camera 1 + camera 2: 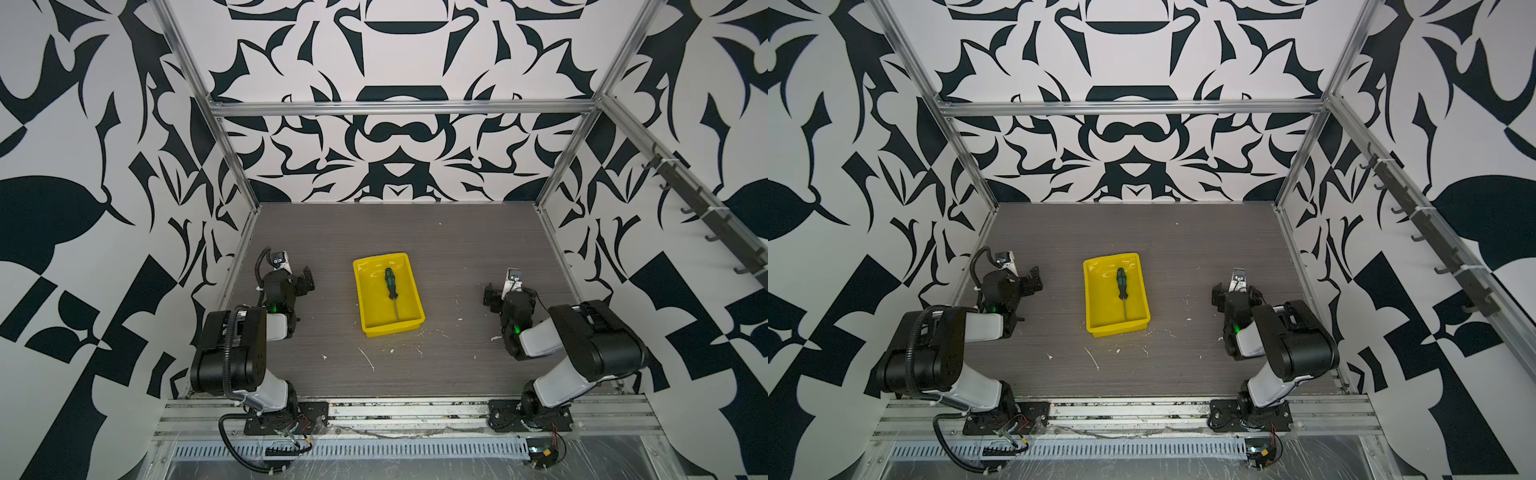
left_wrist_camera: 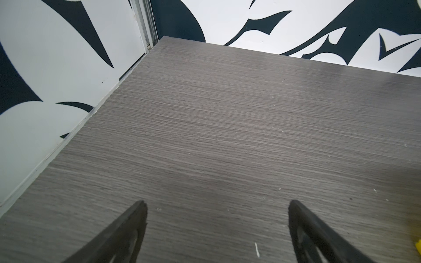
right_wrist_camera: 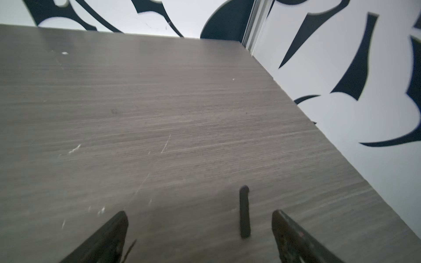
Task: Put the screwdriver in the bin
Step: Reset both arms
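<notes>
Probably risking little now: at worst, swinging an arm across the bin (image 1: 370, 309) and clipping its low wall, shoving it or jolting the screwdriver (image 1: 391, 286) up over the rim. Also risking a needless grasp, dragging it out. Standing with jaws apart, holding nothing: left gripper (image 2: 217, 205) left of the bin, right gripper (image 3: 198, 214) right of the bin, both well clear. Lying flat inside the bin, slim, green-and-black handle pointing at the far wall, thin metal shaft reaching toward the near wall.
</notes>
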Motion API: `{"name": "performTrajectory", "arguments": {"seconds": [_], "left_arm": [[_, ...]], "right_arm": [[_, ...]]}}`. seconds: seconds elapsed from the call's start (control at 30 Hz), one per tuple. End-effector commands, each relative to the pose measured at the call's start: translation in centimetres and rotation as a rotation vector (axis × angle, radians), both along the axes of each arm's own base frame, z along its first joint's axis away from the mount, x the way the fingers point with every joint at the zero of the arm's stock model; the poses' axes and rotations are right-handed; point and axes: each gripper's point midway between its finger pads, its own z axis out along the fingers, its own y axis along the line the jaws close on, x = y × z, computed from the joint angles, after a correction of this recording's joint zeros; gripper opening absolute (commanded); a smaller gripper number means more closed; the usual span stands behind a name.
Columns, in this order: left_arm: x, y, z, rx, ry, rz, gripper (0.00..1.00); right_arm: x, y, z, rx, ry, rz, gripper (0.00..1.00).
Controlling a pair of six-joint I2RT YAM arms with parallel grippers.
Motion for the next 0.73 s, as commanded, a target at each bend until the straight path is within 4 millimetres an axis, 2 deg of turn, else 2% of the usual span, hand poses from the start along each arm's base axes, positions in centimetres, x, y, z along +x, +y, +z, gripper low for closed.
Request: {"name": "performTrajectory", "arguments": {"seconds": [0.0,0.7], "left_arm": [[0.11,-0.09,0.34,0.002,-0.02,-0.01,0.99],[0.1,-0.07,0.3,0.002,-0.019,-0.01,0.99]], "right_arm": [[1.31,-0.46,1.96,-0.001,-0.05,-0.024,1.0],[1.7,0.34,1.65,0.0,-0.011,0.021,1.0]]}}
